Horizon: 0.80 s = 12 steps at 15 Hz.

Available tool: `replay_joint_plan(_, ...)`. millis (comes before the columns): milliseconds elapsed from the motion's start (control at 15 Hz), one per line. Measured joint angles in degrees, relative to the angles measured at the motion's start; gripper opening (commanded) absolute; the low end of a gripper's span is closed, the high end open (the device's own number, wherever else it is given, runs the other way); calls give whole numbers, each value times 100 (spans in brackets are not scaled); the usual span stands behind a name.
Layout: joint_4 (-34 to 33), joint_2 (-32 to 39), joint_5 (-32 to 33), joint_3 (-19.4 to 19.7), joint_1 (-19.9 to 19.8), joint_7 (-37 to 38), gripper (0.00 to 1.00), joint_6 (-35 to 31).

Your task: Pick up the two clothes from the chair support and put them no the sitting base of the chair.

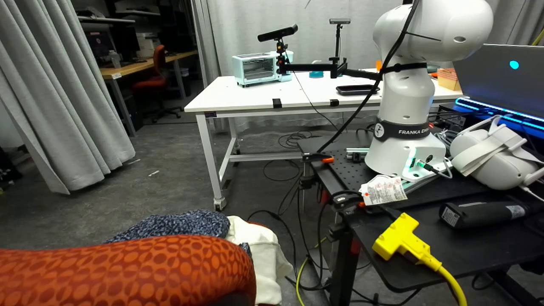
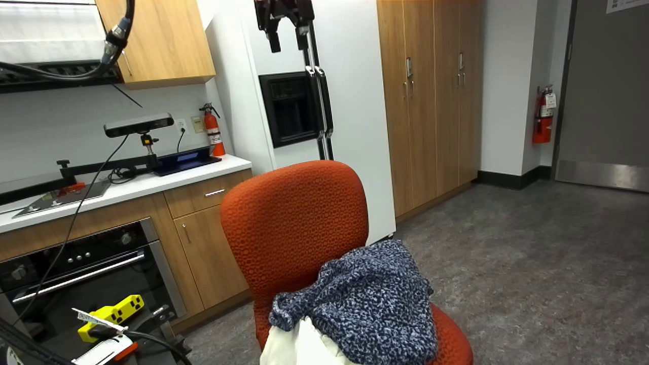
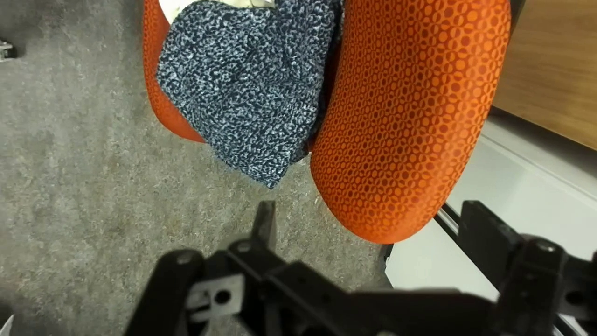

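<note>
Speckled navy cloth (image 2: 377, 304), cream cloth (image 2: 296, 344) — both rumpled on orange chair seat (image 2: 452, 338)

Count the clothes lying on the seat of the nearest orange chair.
2. A speckled navy knit garment lies on the seat; a cream cloth garment lies beside it, partly covered by it. More could be hidden underneath.
</note>
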<state>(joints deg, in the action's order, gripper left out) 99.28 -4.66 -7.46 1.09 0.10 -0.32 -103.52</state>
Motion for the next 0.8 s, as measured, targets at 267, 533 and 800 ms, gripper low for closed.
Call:
replay_joint_plan(267, -149, 77, 260, -19, 0, -269, 100, -23)
replay_joint_plan(533, -212, 126, 261, -31, 0, -547, 100, -180)
replay_joint_plan(800, -226, 158, 261, -35, 0, -698, 100, -227)
